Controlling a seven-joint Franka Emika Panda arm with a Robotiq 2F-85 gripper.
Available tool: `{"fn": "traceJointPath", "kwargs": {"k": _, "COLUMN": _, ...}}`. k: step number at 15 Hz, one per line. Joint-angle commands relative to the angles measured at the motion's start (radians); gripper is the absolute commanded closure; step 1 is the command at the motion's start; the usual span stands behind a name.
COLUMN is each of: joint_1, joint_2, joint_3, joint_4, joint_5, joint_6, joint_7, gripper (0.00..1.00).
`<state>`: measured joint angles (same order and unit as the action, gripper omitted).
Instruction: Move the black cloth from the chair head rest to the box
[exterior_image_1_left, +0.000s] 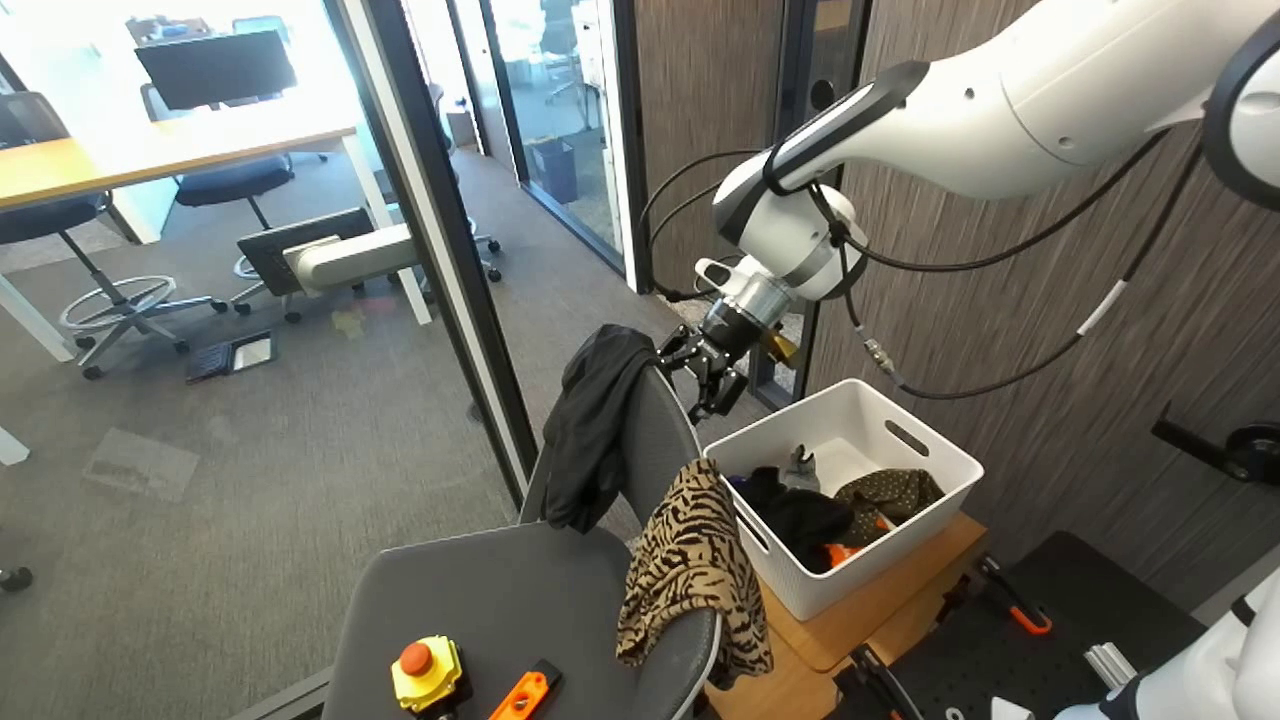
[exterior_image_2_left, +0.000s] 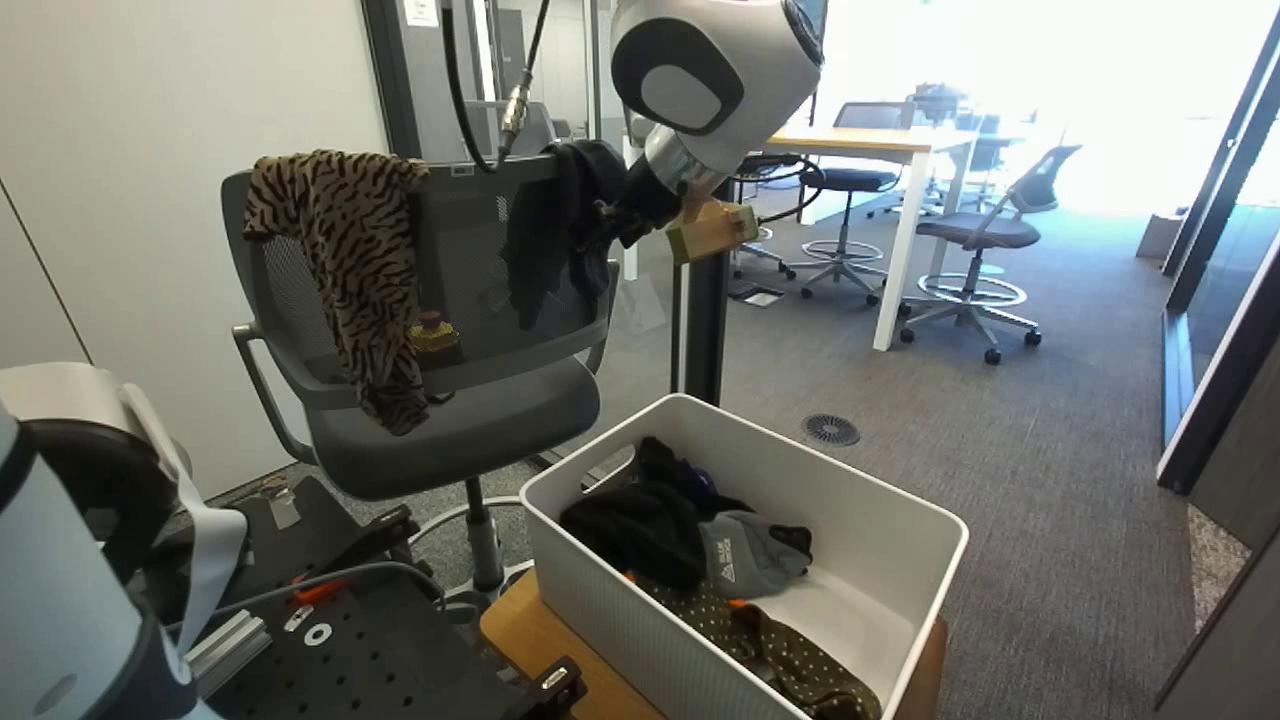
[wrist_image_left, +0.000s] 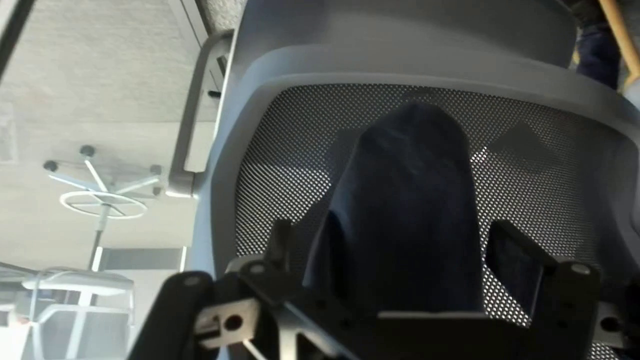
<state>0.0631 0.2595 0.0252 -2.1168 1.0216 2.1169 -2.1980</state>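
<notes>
Straight ahead of the wide-spread black claw (wrist_image_left: 390, 237), limp black cloth (wrist_image_left: 407, 215) hangs longways off the round grey chair top (exterior_image_2_left: 522, 172).

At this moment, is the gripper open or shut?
Open: in the wrist view, the gripper has its fingers apart, black cloth showing between.

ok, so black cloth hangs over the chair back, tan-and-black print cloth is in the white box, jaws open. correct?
One slip: the tan-and-black print cloth isn't in the white box; it's draped over the chair back too, as both exterior views show. The rest stands: black cloth over the chair back, jaws open.
</notes>
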Motion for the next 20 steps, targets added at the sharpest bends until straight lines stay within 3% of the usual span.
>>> {"fn": "traceJointPath", "kwargs": {"k": 1, "joint_1": -0.045, "joint_2": 0.072, "joint_3": 0.037, "joint_4": 0.111, "joint_5": 0.003, "joint_6": -0.179, "joint_7": -0.074, "gripper": 0.0}}
{"fn": "traceJointPath", "kwargs": {"k": 6, "joint_1": -0.046, "joint_2": 0.124, "joint_3": 0.043, "joint_4": 0.189, "joint_5": -0.001, "joint_6": -0.307, "joint_7": -0.049, "gripper": 0.0}}
{"fn": "traceJointPath", "kwargs": {"k": 7, "joint_1": -0.047, "joint_2": 0.133, "joint_3": 0.043, "joint_4": 0.198, "joint_5": 0.003, "joint_6": -0.322, "joint_7": -0.046, "gripper": 0.25}}
{"fn": "traceJointPath", "kwargs": {"k": 8, "joint_1": -0.047, "joint_2": 0.141, "joint_3": 0.044, "joint_4": 0.207, "joint_5": 0.008, "joint_6": -0.33, "joint_7": -0.045, "gripper": 0.26}}
{"fn": "traceJointPath", "kwargs": {"k": 16, "joint_1": -0.041, "joint_2": 0.172, "joint_3": 0.029, "joint_4": 0.245, "joint_5": -0.026, "joint_6": -0.339, "joint_7": 0.088, "gripper": 0.89}}
{"fn": "traceJointPath", "kwargs": {"k": 18, "joint_1": -0.049, "joint_2": 0.169, "joint_3": 0.026, "joint_4": 0.245, "joint_5": -0.027, "joint_6": -0.345, "joint_7": 0.121, "gripper": 1.0}}
{"fn": "traceJointPath", "kwargs": {"k": 20, "joint_1": -0.06, "joint_2": 0.158, "joint_3": 0.024, "joint_4": 0.242, "joint_5": -0.023, "joint_6": -0.357, "joint_7": 0.15, "gripper": 1.0}}
